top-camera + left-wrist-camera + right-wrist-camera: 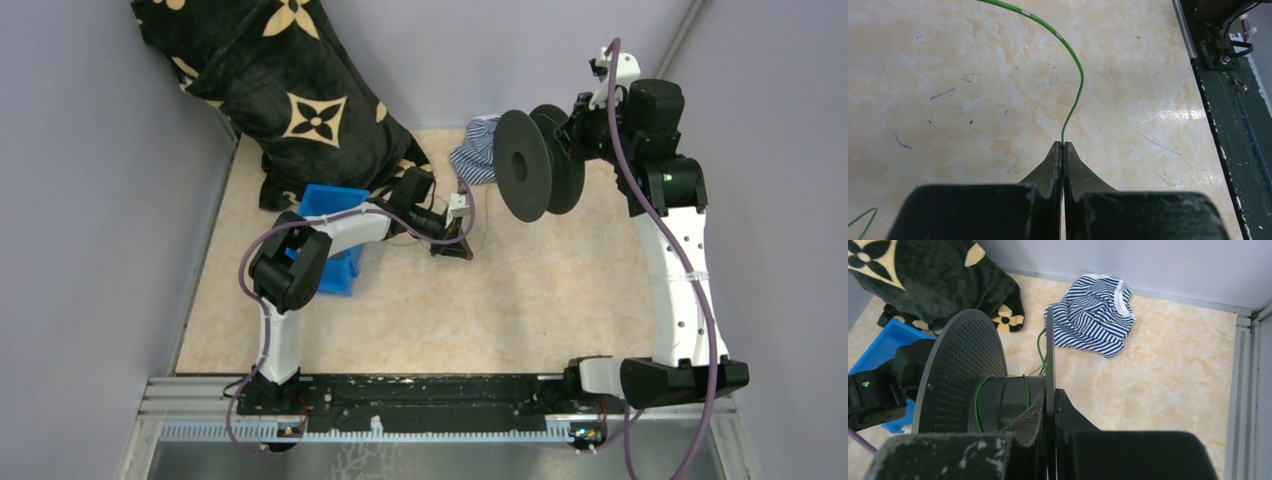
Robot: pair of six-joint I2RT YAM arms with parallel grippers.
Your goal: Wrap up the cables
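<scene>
The cable (pixel 1075 97) is a thin green wire curving over the table and passing between the tips of my left gripper (pixel 1063 146), which is shut on it. Seen from above, that gripper (pixel 452 246) sits low at mid-table, left of the black spool (pixel 535 165). My right gripper (pixel 1050 392) is shut on the edge of the spool's near flange (pixel 1050 355) and holds the spool in the air. A few turns of green cable (pixel 1026 390) lie around the spool's hub, beside the perforated far flange (pixel 960 370). More cable (pixel 1039 352) hangs behind the flange.
A striped cloth (pixel 478 150) lies at the back of the table. A black patterned blanket (pixel 290 90) fills the back left corner, with a blue bin (pixel 335 205) partly under my left arm. The dark base rail (pixel 1228 125) runs along the near edge. A sharp bend in the green wire shows nearby.
</scene>
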